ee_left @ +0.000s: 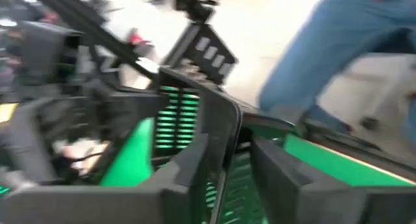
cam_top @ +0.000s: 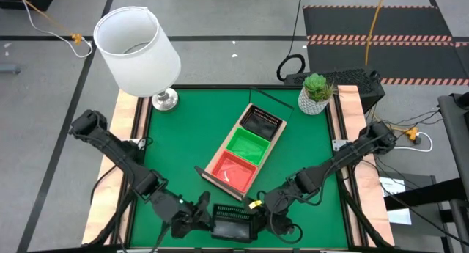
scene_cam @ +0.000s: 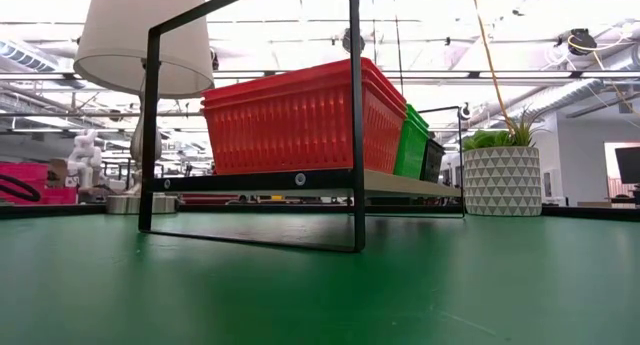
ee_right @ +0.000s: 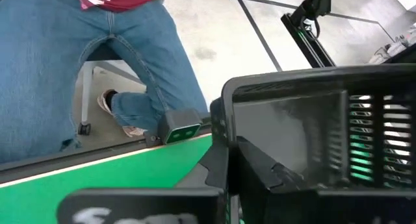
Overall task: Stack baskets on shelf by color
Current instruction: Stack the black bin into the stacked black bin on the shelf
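The shelf (cam_top: 243, 154), a light-wood board in a dark frame, lies slantwise mid-table. It bears an orange-red basket (cam_top: 233, 170) at its near end, a green basket (cam_top: 248, 144) in the middle and a black basket (cam_top: 261, 122) at the far end. Another black basket (cam_top: 234, 221) is at the table's near edge between both grippers. My left gripper (cam_top: 199, 218) is open at its left end, one finger on either side of the wall (ee_left: 222, 133). My right gripper (cam_top: 265, 207) is shut on its right end. The low view shows neither gripper. My left gripper's fingers (ee_left: 188, 172) stand astride the black basket's left end wall, one inside and one outside, with a gap on one side; whether they touch it I cannot tell. My right gripper pinches the basket's right end wall (ee_right: 227, 120) near a corner, one finger (ee_right: 279, 178) inside and one outside. It comes slanting down from the table's right.
A white-shaded lamp (cam_top: 139, 48) stands at the far left corner and a potted plant (cam_top: 316, 92) at the far right. A person in blue jeans (ee_right: 97, 55) sits just beyond the table's near edge. Bare green mat (cam_top: 176, 150) lies left and right of the shelf.
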Controlling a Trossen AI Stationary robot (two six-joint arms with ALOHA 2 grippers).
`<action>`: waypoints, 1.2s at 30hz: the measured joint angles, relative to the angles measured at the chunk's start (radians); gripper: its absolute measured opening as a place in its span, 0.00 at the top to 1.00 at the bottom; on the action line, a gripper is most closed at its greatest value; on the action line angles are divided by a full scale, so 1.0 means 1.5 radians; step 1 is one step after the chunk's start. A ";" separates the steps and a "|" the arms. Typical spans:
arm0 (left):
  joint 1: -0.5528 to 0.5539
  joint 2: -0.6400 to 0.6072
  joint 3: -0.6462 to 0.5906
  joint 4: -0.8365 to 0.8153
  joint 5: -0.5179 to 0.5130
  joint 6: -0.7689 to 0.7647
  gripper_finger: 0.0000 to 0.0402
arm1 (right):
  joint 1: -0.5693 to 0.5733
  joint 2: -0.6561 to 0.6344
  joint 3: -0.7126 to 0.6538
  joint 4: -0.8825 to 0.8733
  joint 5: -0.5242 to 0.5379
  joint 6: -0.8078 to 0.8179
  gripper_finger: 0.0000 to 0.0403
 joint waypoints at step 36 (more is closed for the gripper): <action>-0.070 -0.197 0.000 -0.297 -0.557 -0.344 0.63 | -0.133 -0.324 0.001 -0.362 0.384 -0.109 0.98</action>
